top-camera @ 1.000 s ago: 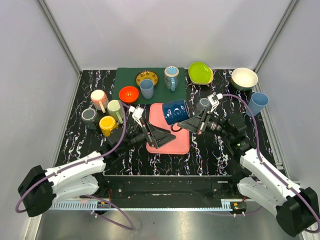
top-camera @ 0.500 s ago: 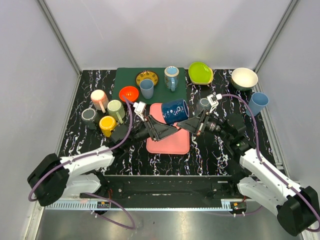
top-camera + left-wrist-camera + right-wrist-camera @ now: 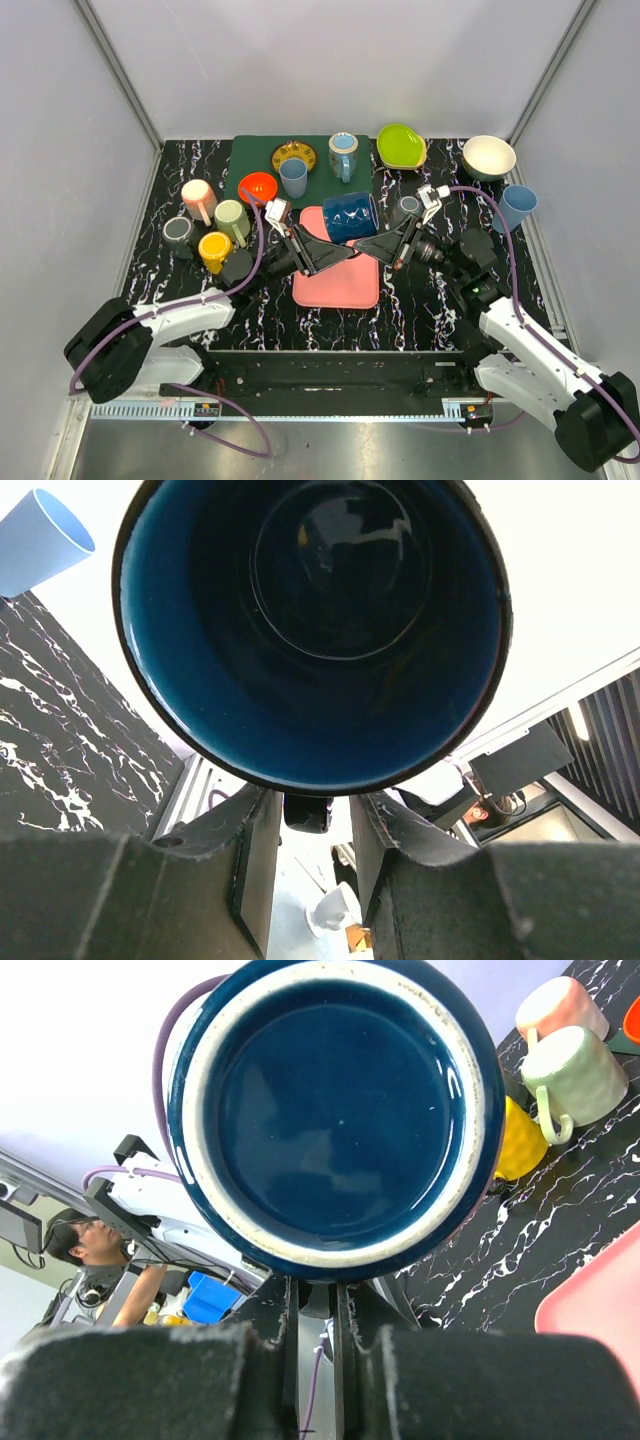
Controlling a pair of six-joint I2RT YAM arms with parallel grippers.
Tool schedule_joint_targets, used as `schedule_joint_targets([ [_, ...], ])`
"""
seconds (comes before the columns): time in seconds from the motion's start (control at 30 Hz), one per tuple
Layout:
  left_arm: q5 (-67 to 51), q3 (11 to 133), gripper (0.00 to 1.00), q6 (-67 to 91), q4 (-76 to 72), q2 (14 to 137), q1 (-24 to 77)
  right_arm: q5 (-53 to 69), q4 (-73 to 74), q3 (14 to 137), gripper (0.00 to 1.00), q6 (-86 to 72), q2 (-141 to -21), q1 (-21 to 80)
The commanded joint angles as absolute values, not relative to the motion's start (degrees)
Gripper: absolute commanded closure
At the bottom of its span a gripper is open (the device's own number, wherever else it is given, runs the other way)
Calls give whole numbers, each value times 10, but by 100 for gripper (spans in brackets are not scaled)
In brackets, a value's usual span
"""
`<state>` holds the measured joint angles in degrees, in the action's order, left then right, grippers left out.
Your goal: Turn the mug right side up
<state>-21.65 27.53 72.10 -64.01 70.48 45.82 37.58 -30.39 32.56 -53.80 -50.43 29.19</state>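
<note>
The dark blue mug [image 3: 350, 217] hangs on its side above the pink tray [image 3: 340, 288], its mouth facing left. My right gripper [image 3: 366, 246] is shut on the mug's handle just below its base [image 3: 335, 1110]; the right wrist view shows the fingers [image 3: 285, 1310] pinching a thin dark piece. My left gripper [image 3: 340, 252] sits under the mouth side. In the left wrist view the open mouth [image 3: 310, 630] fills the frame. The left gripper [image 3: 307, 830] has its jaws partly narrowed on either side of a dark piece under the rim, with a gap still showing.
Pink [image 3: 198, 198], green [image 3: 230, 220], yellow [image 3: 214, 248] and grey [image 3: 178, 230] mugs cluster at the left. A green mat [image 3: 250, 160] at the back carries an orange bowl [image 3: 258, 187] and cups. A lime bowl [image 3: 401, 145], cream bowl [image 3: 488, 156] and blue cup [image 3: 515, 207] stand at the right.
My left gripper has swung in from the left under the mug's mouth and its jaws have narrowed. The right gripper has held the mug nearly still.
</note>
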Motion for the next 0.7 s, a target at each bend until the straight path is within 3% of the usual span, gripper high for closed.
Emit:
schedule_joint_targets([
  [0.0,-214,296,64,738,-740,712,449,423,-335,343,100,-529,-497,308],
  [0.23,-214,310,65,769,-780,742,448,424,-284,352,100,-480,-497,324],
  [0.47,-217,320,58,773,-795,755,449,411,-238,352,100,-450,-484,334],
  [0.53,-217,318,69,768,-795,754,450,410,-237,352,100,-451,-482,335],
  [0.6,-219,316,86,766,-798,751,450,410,-235,353,100,-450,-479,335],
  [0.63,-218,315,100,764,-794,751,449,410,-235,352,100,-451,-476,335],
  [0.67,-219,313,100,763,-788,749,449,412,-234,353,100,-451,-476,335],
])
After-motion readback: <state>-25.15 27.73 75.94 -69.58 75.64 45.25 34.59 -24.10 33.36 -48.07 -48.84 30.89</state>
